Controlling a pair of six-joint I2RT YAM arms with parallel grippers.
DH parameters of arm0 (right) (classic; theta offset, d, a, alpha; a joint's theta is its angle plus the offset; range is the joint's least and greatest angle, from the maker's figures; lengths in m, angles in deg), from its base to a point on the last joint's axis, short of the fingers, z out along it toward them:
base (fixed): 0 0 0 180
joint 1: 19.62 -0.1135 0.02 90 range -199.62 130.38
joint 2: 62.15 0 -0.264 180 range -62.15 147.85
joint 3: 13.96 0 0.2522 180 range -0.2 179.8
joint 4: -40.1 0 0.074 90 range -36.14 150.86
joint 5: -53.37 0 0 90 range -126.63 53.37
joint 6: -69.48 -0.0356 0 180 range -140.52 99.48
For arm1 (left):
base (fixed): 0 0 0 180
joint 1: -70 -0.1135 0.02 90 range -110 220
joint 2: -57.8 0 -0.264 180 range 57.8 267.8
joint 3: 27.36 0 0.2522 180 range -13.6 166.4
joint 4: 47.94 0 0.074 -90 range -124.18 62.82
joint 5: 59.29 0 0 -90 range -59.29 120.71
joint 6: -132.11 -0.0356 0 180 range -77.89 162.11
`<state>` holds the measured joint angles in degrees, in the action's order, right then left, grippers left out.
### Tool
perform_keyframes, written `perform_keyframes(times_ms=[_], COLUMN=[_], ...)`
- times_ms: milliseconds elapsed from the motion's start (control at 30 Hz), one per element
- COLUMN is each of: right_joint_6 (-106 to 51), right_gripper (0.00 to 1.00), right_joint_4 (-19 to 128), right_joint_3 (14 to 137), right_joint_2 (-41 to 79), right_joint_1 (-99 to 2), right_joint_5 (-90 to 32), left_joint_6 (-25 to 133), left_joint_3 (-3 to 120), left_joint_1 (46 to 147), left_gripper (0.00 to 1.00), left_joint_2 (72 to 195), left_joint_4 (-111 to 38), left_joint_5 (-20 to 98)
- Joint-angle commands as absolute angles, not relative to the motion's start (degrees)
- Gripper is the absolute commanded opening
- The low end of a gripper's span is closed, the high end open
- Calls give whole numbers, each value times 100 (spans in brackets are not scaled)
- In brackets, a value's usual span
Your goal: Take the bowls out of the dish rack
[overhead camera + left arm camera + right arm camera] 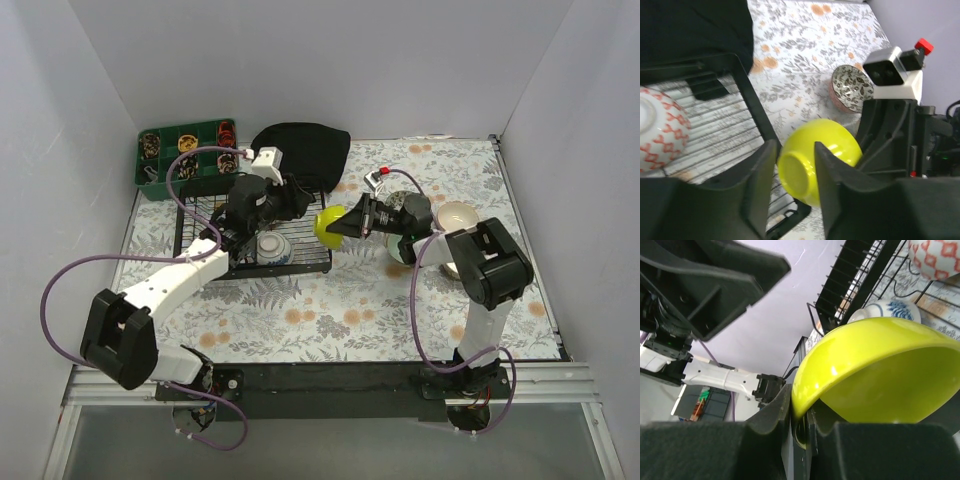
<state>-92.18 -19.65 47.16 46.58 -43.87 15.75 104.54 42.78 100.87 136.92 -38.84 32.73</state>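
The red-patterned bowl [660, 130] runs off the left wrist view's left edge. The green bowl [875, 370] hides most of the blue bowl [890, 310]. What the tray [160, 185] holds is too small to tell.

lime-green bowl [832, 142]: plain, no words or numbers.
red-patterned bowl [662, 132]: only red shapes, no words.
leaf-patterned bowl [852, 85]: only leaves, no words.
flowered table cover [350, 310]: only flowers and leaves, no words.
green tray [160, 172]: too small to read anything.
grey and white box on the right arm [885, 70]: no name can be read.
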Motion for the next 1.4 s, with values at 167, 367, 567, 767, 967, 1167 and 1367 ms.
perform_keyframes(times_ms=[167,367,567,767,967,1167,1367], right_joint_6=[-7324,-3973,-2265,-2114,-2578,-3308,-3661], right_gripper=[1,1,1,1,1,1,1], right_joint_4=[-1085,4132,7633,9268,10114,10343,10326], right_joint_3=[4147,5057,5965,6317,6089,5344,4911], right_joint_2=[3008,1741,1432,1300,1107,931,1053], right_joint_1=[-4019,-3974,-4027,-4668,-5266,-5723,-5776], right_joint_5=[2068,629,-1200,-2950,-3636,-3839,-4312], left_joint_6=[9371,8852,8377,8166,8113,8113,8113], left_joint_3=[4150,3931,3764,3658,3649,3641,3632], left_joint_1=[10085,10094,10085,10085,10085,10094,10093], left_gripper=[66,86,98,98,98,98,98], left_joint_2=[12803,12478,12196,12170,12179,12196,12205], left_joint_4=[-3963,-3918,-4050,-4156,-4147,-4147,-4112], left_joint_5=[2018,1420,918,751,760,830,883])
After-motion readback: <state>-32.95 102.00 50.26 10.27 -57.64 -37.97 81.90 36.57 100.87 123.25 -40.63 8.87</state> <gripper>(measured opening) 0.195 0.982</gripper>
